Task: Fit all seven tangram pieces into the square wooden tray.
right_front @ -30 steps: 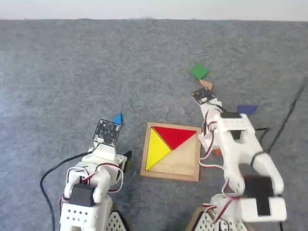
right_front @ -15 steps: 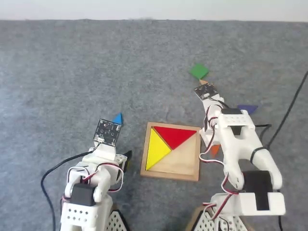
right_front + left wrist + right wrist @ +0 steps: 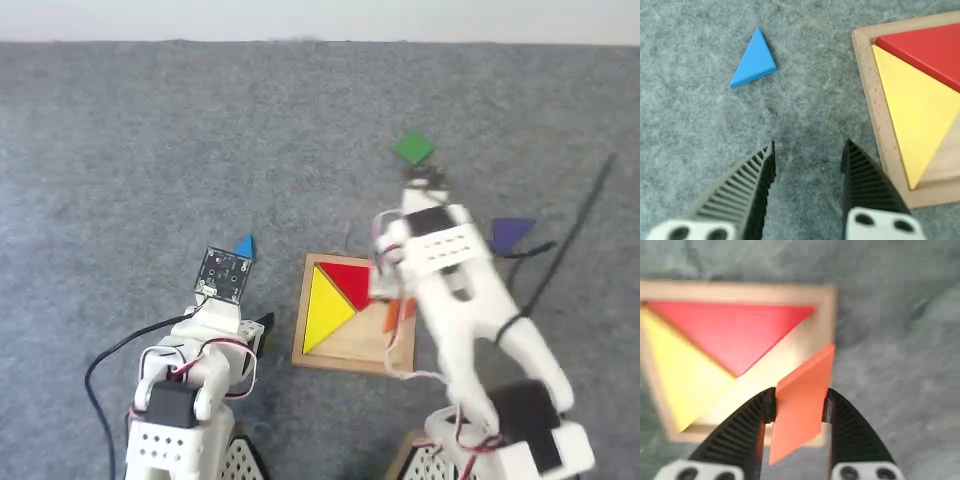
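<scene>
The right gripper (image 3: pixel 799 402) clamps a flat orange piece (image 3: pixel 804 385) between its fingers, above the right edge of the square wooden tray (image 3: pixel 740 290). Its arm hides that side of the tray from above. A red triangle (image 3: pixel 730 330) and a yellow triangle (image 3: pixel 675 365) lie inside. The left gripper (image 3: pixel 809 147) hangs wide open and empty over grey carpet (image 3: pixel 690 150), just beside the tray's left rim and near a blue triangle (image 3: pixel 754 60). A green square (image 3: pixel 413 149) and a purple piece (image 3: pixel 512 233) lie beyond the tray.

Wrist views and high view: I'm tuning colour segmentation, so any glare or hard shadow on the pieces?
High view: even light, no glare on the yellow triangle or red triangle in the tray. Left wrist view: faint soft shadow on the carpet by the left gripper; blue triangle evenly lit. Right wrist view: orange piece in the right gripper shows no hotspot.
</scene>
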Controlling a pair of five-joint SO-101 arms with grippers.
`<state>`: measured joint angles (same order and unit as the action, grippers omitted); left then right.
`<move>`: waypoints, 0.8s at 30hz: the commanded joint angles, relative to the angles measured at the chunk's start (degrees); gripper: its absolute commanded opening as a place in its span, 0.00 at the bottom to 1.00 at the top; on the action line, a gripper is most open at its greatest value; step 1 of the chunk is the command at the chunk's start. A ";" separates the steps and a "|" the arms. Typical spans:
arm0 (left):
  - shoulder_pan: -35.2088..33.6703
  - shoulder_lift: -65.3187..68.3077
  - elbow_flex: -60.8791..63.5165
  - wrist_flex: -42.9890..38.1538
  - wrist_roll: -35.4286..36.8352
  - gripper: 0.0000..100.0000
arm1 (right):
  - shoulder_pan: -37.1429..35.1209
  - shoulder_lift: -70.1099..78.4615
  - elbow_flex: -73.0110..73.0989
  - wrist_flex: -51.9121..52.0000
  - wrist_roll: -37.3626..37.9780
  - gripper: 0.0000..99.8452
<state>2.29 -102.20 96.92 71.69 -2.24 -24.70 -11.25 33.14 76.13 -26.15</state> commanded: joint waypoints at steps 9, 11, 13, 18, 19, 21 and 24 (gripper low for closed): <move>0.26 -0.44 -0.40 -0.26 -0.09 0.21 | -1.19 8.40 -2.64 -6.64 -10.64 0.05; 0.26 -0.44 -0.40 -0.26 -0.09 0.21 | 0.13 8.31 -2.64 -6.55 -10.73 0.05; 0.26 -0.44 -0.40 -0.26 -0.09 0.21 | 1.01 8.31 -2.64 -6.90 -10.81 0.04; 0.26 -0.44 -0.40 -0.26 -0.09 0.21 | 2.42 8.48 -2.73 -6.99 -13.63 0.05; 0.26 -0.44 -0.40 -0.26 -0.09 0.21 | 2.59 8.40 -2.73 -7.25 -13.63 0.05; 0.26 -0.44 -0.40 -0.26 -0.09 0.21 | 3.12 8.66 -2.81 -7.78 -13.54 0.05; 0.26 -0.44 -0.40 -0.26 -0.09 0.21 | 2.24 8.84 -2.64 -8.92 -10.11 0.10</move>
<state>2.29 -102.20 96.92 71.69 -2.24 -22.33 -2.46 33.14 68.84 -38.99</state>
